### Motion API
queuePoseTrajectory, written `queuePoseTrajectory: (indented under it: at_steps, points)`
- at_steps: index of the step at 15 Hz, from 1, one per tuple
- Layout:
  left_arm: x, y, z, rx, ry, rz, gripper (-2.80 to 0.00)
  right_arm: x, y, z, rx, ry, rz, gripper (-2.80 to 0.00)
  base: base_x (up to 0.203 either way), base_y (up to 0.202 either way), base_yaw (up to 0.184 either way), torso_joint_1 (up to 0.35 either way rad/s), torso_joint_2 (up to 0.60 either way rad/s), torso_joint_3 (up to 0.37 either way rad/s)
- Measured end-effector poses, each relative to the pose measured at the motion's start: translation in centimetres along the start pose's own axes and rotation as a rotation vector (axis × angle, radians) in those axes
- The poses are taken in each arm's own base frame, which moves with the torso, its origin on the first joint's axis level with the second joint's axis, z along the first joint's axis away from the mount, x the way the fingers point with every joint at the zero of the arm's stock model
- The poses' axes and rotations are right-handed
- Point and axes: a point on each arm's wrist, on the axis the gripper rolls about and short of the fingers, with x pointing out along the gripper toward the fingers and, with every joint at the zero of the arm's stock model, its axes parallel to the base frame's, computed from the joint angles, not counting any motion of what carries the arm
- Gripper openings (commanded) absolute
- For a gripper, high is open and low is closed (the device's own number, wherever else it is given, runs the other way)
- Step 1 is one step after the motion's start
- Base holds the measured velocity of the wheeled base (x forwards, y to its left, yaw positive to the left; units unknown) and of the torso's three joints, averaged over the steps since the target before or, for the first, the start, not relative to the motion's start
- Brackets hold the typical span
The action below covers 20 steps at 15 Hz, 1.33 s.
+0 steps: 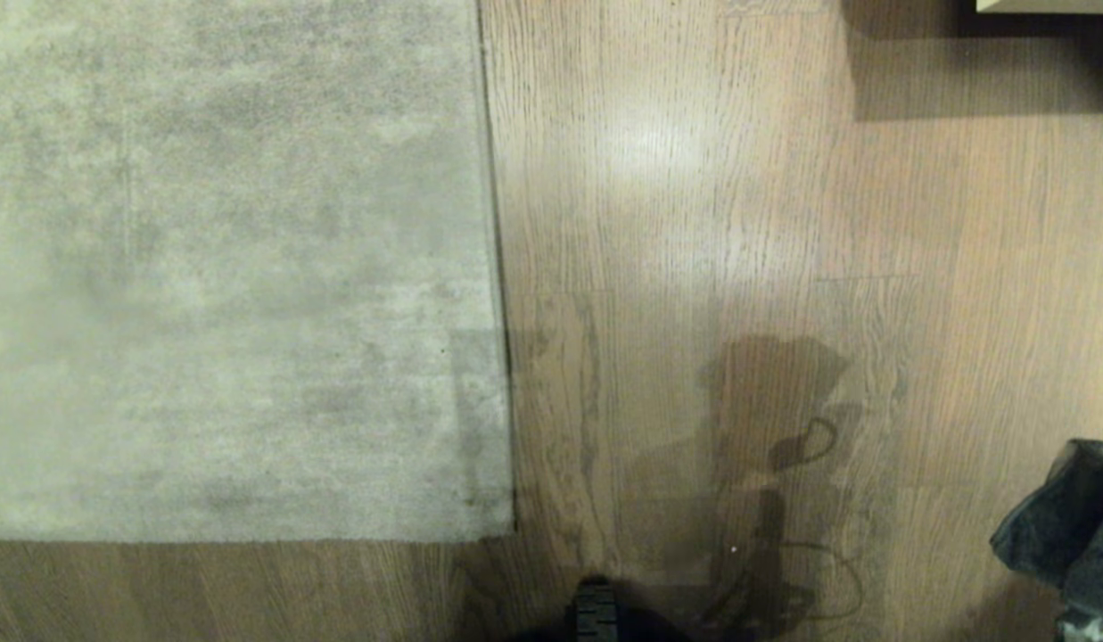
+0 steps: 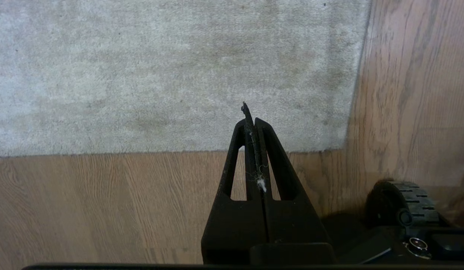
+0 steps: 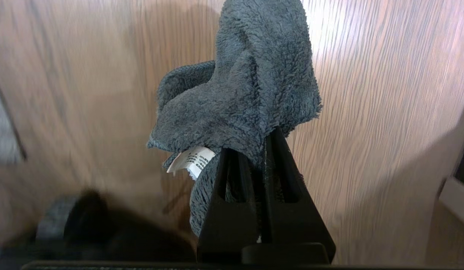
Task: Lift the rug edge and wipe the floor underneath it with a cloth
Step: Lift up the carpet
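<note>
The pale grey rug [image 1: 230, 267] lies flat on the brown plank floor [image 1: 694, 223]. Its rug edge [image 1: 496, 267] runs straight away from me, and a corner sits near my base. My left gripper [image 2: 252, 120] hangs shut and empty above the floor just short of the rug [image 2: 160, 75], near that corner [image 2: 344, 148]; lint clings between its fingers. My right gripper [image 3: 262, 152] is shut on the dark grey-teal cloth [image 3: 239, 93], which bunches over its fingertips above bare floor [image 3: 367, 112]. The cloth [image 1: 1055, 526] shows at the head view's lower right.
A wheel of my base [image 1: 596, 613] sits at the near edge, also in the left wrist view as the wheel [image 2: 408, 202]. A pale furniture edge [image 1: 1046, 4] casts a shadow far right. A white label [image 3: 190, 161] hangs from the cloth.
</note>
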Motion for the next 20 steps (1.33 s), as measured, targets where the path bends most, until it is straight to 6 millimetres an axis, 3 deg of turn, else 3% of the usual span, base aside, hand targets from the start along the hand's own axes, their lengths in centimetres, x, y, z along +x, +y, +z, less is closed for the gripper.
queuePoseTrajectory:
  at_steps: [4,20]
  points:
    - [0.0,0.0,0.0,0.0,-0.001,0.001,-2.8,-2.2,0.0,-3.2,-0.052,0.074,0.02,-2.8,0.0,0.0,0.0,0.0,0.0,0.0]
    - [0.0,0.0,0.0,0.0,-0.001,0.0,-2.8,-2.8,0.0,-3.5,-0.012,0.017,0.021,-2.8,0.0,0.0,0.0,0.0,0.0,0.0]
